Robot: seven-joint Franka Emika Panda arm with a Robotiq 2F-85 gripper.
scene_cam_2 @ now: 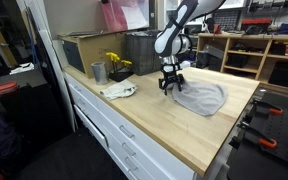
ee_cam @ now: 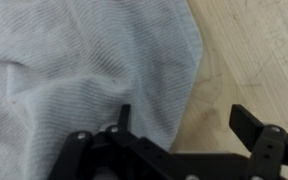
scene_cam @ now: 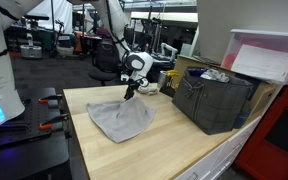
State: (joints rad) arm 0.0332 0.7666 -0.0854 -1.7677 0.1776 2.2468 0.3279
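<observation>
One grey cloth [scene_cam: 119, 118] lies rumpled on wooden tabletop [scene_cam: 174, 140], near its middle, apart from black crate [scene_cam: 214, 100]. Gripper [ee_cam: 182, 112] low over cloth's edge, jaws spread wide, nothing between them. Wrist view: one finger over fabric, other over bare wood just beside cloth border; contact with cloth unclear. Metal cup [scene_cam_2: 98, 72] and yellow flowers [scene_cam_2: 116, 62] stand toward table corner, well apart from cloth

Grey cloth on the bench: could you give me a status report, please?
Tool open, straddling the edge of the grey cloth. Cloth lies rumpled on the wooden table, not gripped. Nothing between tool and cloth.
</observation>
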